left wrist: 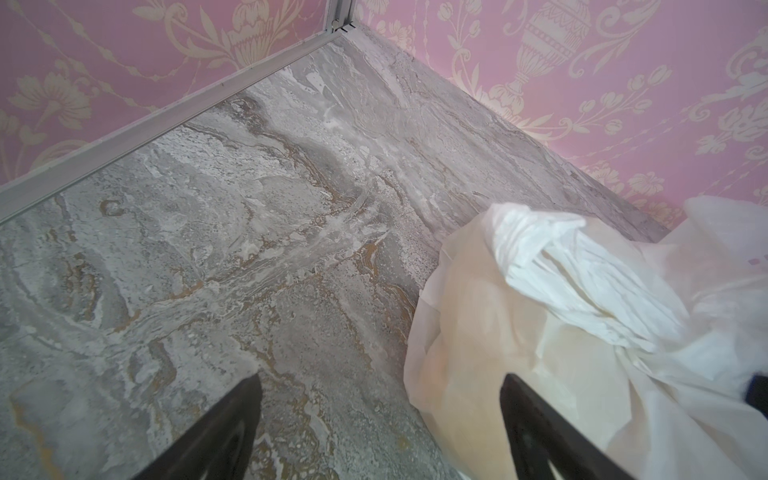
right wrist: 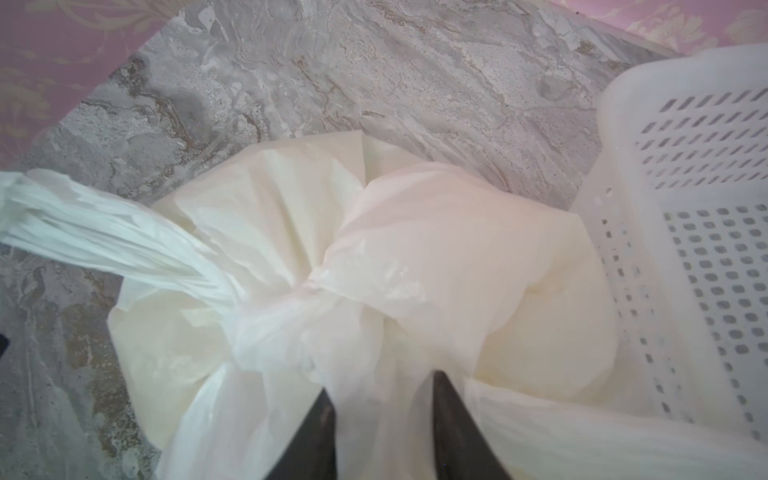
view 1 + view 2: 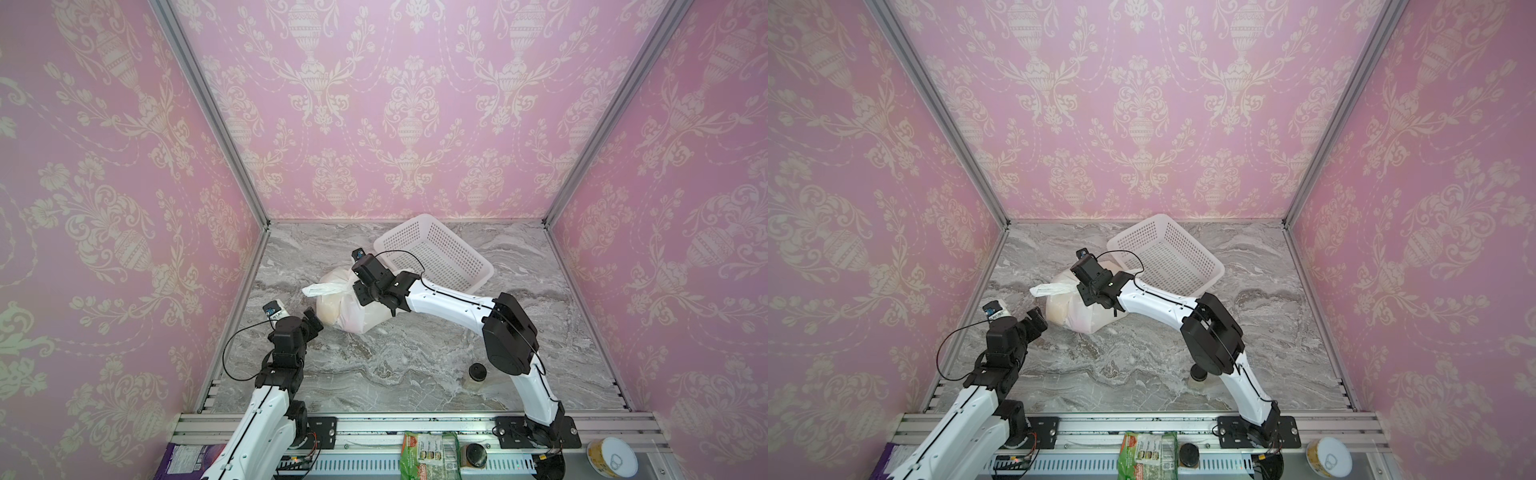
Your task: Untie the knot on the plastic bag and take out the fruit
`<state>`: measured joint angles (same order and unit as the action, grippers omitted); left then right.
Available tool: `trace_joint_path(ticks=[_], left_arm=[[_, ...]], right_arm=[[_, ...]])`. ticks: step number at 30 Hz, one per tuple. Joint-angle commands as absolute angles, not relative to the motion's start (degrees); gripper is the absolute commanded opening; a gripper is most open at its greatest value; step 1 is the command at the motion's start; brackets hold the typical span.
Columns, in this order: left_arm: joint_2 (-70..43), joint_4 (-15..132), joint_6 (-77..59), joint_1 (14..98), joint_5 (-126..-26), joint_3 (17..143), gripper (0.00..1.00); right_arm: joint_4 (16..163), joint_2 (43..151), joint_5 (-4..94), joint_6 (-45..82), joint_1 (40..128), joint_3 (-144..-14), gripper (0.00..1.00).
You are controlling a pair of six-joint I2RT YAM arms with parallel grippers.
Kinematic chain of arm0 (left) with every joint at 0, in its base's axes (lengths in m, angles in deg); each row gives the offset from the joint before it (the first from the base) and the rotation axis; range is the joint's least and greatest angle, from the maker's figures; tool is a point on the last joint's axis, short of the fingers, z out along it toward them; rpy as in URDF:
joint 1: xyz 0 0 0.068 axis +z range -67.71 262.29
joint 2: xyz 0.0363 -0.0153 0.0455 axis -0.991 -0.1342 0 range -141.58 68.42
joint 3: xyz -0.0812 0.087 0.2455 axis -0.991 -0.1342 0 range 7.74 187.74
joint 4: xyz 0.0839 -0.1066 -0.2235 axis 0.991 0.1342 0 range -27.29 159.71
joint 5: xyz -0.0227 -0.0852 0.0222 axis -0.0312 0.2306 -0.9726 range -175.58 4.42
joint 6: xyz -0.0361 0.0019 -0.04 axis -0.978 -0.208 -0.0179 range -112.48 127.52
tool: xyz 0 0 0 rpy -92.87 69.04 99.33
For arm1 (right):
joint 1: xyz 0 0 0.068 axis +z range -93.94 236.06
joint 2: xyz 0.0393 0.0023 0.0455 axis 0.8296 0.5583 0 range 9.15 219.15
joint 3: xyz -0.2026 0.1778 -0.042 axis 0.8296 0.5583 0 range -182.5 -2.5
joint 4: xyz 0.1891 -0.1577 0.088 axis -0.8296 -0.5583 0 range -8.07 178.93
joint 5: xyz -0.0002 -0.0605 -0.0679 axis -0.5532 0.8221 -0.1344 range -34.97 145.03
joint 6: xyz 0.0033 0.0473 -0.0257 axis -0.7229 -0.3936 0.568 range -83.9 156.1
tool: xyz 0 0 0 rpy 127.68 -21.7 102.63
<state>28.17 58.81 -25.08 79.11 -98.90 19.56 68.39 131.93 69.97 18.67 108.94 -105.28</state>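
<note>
1. the plastic bag (image 3: 353, 309) lies left of the middle of the marble table (image 3: 415, 357). it is tied shut and sits just beside the white perforated basket (image 3: 440, 257), which stands behind it to the right.
2. the knot (image 2: 311, 299) sits on top of the bag. a bunched handle tail (image 3: 320, 289) sticks out from it toward the left wall.
3. the right gripper (image 2: 382, 384) reaches over the bag from the right. its tips are right at the knot, on the side away from the tail. the jaws are drawn close together, with a band of the bag's thin plastic pinched between them.
4. the left gripper (image 1: 382, 378) hangs low at the bag's near-left flank, jaws spread wide and holding nothing. one finger (image 1: 540, 428) overlaps the bag's side in the left wrist view, though i cannot tell if it touches. the other finger is over bare table. the knot and tail lie beyond its tips, apart from them.
5. the fruit (image 3: 328, 313) shows only as a pale yellow-orange glow through the plastic, and single pieces cannot be told apart.
</note>
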Motion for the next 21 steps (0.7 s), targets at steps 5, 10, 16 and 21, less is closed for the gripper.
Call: trace_joint_path(ticks=[5,10,16,21], left_arm=[[28.7,62.4,-24.8,79.3,-95.9,22.7,0.91],[36.0,78.9,-27.0,79.4,-88.2,34.7,0.89],[36.7,82.2,-33.0,79.0,-76.5,42.1,0.79],[24.1,80.2,-33.9,74.0,-65.8,43.5,0.72]], right_arm=[[79.0,118.7,73.7,18.2,109.0,-87.6,0.00],[94.4,107.6,71.2,18.6,109.0,-66.8,0.00],[112.9,101.6,65.7,19.3,109.4,-51.5,0.00],[118.0,101.6,62.9,19.5,110.4,-48.8,0.00]])
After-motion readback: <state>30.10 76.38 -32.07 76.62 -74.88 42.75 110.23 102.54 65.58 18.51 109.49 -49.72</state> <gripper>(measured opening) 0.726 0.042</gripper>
